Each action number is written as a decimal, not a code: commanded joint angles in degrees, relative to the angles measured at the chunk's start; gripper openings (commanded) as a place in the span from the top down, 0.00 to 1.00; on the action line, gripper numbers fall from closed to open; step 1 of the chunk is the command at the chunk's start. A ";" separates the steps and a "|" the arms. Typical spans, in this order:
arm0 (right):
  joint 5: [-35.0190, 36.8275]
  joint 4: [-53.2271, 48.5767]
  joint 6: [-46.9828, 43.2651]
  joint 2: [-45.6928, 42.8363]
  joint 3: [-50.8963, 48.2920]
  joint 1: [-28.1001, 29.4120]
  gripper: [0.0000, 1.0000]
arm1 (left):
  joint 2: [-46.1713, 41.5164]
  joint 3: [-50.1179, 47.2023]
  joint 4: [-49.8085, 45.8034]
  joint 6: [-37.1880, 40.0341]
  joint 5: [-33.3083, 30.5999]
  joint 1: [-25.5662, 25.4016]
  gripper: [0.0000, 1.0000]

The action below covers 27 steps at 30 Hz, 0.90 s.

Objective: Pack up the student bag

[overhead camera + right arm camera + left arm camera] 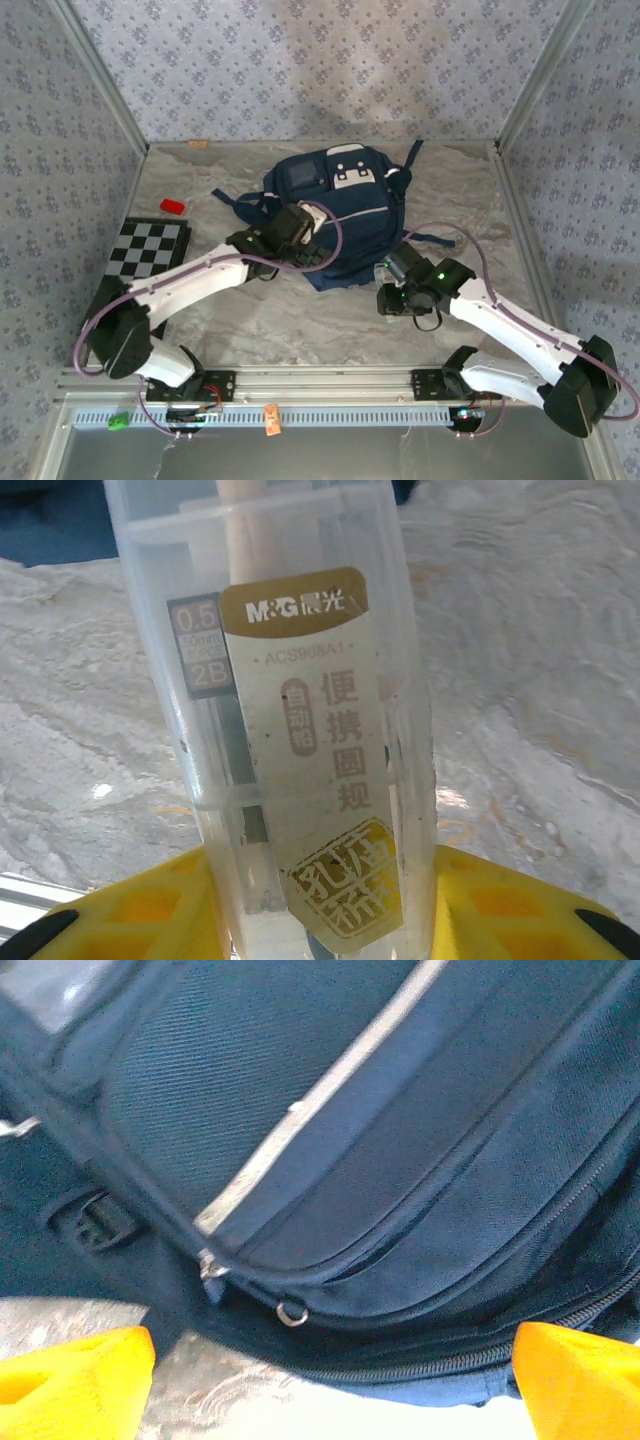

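The student bag (345, 205), a navy-blue backpack with white patches and a thin white stripe, lies flat in the middle of the table. My left gripper (300, 225) hovers over its near left side. In the left wrist view it (330, 1390) is open, with its yellow fingertips (75, 1380) wide apart on either side of the bag's (400, 1160) zipper line and a small metal ring (292, 1312). My right gripper (392, 272) is by the bag's near right corner. It (320, 910) is shut on a clear plastic stationery case (290, 710) with a beige printed label.
A black-and-white checkered board (150, 248) lies at the left, with a small red object (173, 207) behind it. Bag straps (235, 200) trail onto the marble tabletop. Patterned walls and metal frame posts close in the sides and back.
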 commanded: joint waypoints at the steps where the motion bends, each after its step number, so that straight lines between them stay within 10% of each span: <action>1: -2.49 -3.98 -4.06 0.06 2.31 -3.19 0.56 | 3.31 2.60 6.01 9.85 2.94 -0.30 0.08; 20: -5.71 -3.35 -8.10 2.78 5.82 -9.09 0.56 | 15.09 15.93 2.64 14.97 6.69 6.72 0.31; 27: -7.44 -0.37 -8.10 6.06 8.38 -9.50 0.56 | 17.67 17.62 3.44 13.99 10.00 7.22 0.65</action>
